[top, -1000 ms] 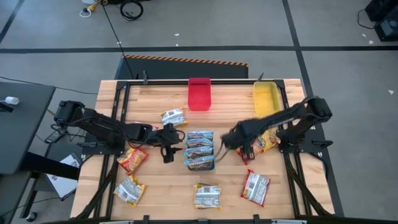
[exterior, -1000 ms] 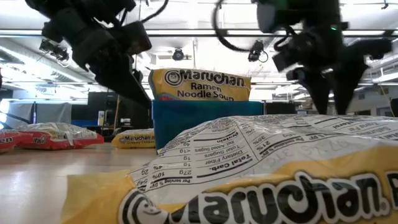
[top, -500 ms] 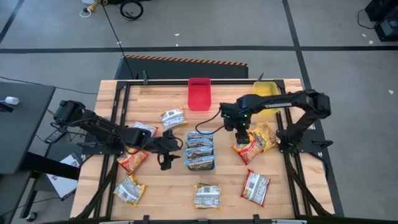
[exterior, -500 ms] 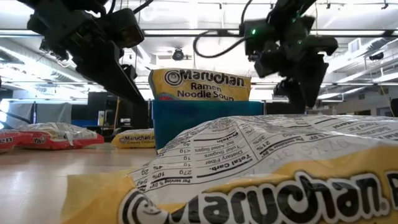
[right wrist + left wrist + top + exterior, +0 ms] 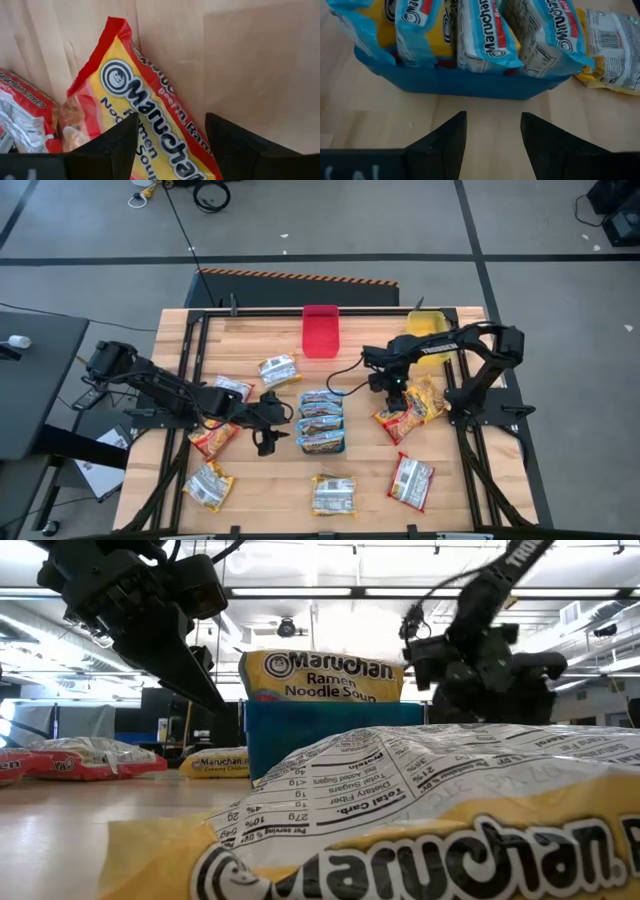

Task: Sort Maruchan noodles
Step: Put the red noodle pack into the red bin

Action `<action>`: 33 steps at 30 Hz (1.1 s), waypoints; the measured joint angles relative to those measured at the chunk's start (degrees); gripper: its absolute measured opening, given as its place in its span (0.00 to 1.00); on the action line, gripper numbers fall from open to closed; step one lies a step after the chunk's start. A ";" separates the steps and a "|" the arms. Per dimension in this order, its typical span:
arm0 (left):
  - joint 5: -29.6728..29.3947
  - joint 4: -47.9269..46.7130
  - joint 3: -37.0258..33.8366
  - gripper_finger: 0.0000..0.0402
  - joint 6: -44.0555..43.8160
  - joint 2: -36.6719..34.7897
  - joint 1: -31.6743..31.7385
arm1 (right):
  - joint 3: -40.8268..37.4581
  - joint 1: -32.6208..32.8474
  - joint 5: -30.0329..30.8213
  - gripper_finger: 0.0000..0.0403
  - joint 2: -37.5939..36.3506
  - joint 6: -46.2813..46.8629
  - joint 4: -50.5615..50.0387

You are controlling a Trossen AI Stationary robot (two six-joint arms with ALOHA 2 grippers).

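From above, the blue tray (image 5: 321, 423) is sitting mid-tabletop (image 5: 370, 345), holding blue Maruchan packets (image 5: 322, 402) standing on edge. The left claw (image 5: 266, 442) is hovering just beside the tray's left side, spread and empty. The right claw (image 5: 398, 396) is hanging over a red-orange packet (image 5: 411, 408) right of the tray. A red tray (image 5: 320, 330) and a yellow tray (image 5: 427, 337) are sitting at the far edge. Other packets are lying scattered around the tabletop.

At table height, a yellow Maruchan packet (image 5: 420, 830) is filling the foreground, with the blue tray (image 5: 330, 735) behind it.

Through the left wrist camera, the left claw (image 5: 492, 135) is showing its fingers (image 5: 445, 142) spread, pointing at the blue tray's wall (image 5: 470, 85) without touching it.

Through the right wrist camera, the right claw (image 5: 170, 140) is standing spread, with the red-orange packet (image 5: 150, 125) lying on the wood between its fingers (image 5: 235, 145), not pinched.
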 joint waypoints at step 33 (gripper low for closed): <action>-6.27 -15.80 0.02 0.48 2.55 -9.75 11.45 | 18.10 2.92 14.00 0.02 -6.29 3.12 -5.52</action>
